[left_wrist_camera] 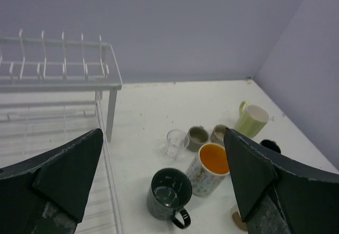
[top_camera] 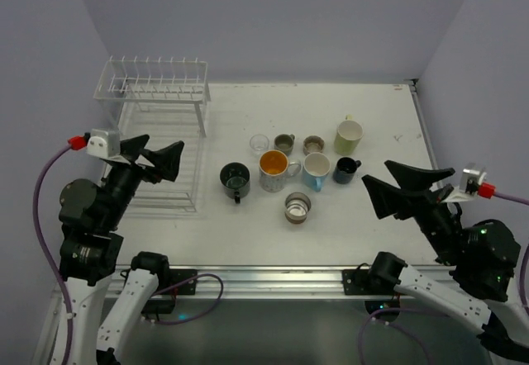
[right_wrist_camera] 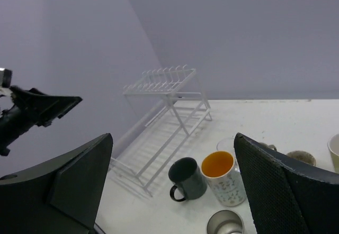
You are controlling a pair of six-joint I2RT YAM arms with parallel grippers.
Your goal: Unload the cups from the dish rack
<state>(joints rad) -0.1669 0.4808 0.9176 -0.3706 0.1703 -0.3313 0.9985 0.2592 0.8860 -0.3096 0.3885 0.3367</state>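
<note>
The white wire dish rack (top_camera: 157,117) stands at the far left, and no cup shows on it. The cups stand grouped mid-table: a clear glass (top_camera: 259,143), two small tan cups (top_camera: 284,143), a yellow-green mug (top_camera: 348,136), a dark grey mug (top_camera: 235,180), an orange-inside white mug (top_camera: 274,170), a light blue cup (top_camera: 316,171), a black cup (top_camera: 345,170) and a metallic cup (top_camera: 297,208). My left gripper (top_camera: 165,142) is open and empty above the rack's tray. My right gripper (top_camera: 374,171) is open and empty, right of the black cup.
Lilac walls close in the table on the left, back and right. The table's front edge is a metal rail (top_camera: 264,278) where both arm bases are bolted. The rack (left_wrist_camera: 58,80) fills the left wrist view's left side.
</note>
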